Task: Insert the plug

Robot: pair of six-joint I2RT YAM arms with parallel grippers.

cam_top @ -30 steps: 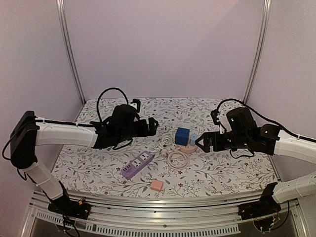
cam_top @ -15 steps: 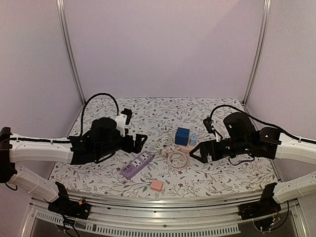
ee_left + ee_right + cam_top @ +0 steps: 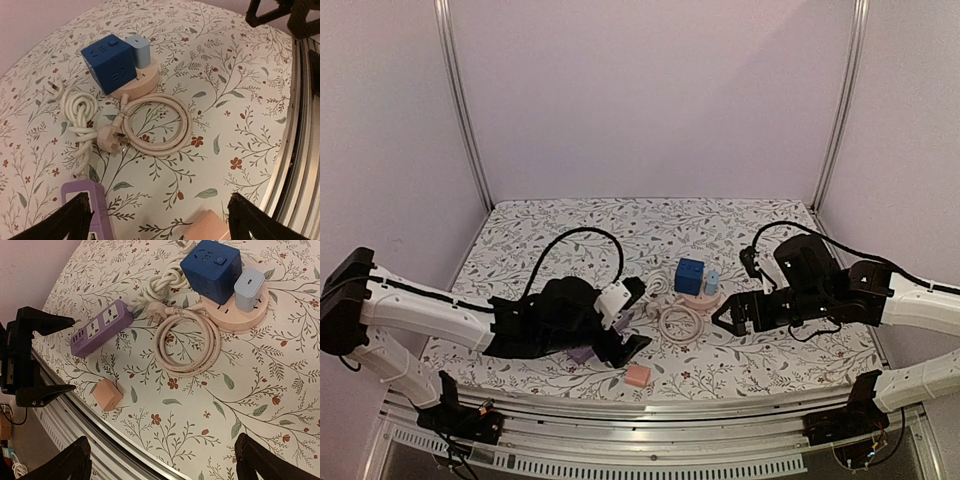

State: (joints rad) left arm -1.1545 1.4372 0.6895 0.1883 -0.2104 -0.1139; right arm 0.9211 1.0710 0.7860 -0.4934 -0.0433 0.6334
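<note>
A pink plug (image 3: 107,138) on a coiled pink cable (image 3: 160,122) lies on the floral tabletop; the plug also shows in the right wrist view (image 3: 156,315). A purple power strip (image 3: 85,210) lies at the left, its sockets facing up (image 3: 100,327). My left gripper (image 3: 625,345) is open and empty, low over the strip's right end and a pink cube adapter (image 3: 638,375); in its wrist view (image 3: 160,225) the strip's end and the cube show between the jaws. My right gripper (image 3: 730,315) is open and empty, right of the coil (image 3: 680,320), above the cloth (image 3: 162,460).
A blue cube socket (image 3: 111,62) and a light-blue charger (image 3: 137,47) sit on a round pink base (image 3: 142,82) behind the coil. A knotted white cable (image 3: 80,112) with a white plug (image 3: 56,88) runs to the strip. A metal rail (image 3: 115,435) edges the table front.
My left arm has moved from the middle of the table down towards the front, now over the purple strip and near the pink cube. My right gripper shifted slightly and stays open.
</note>
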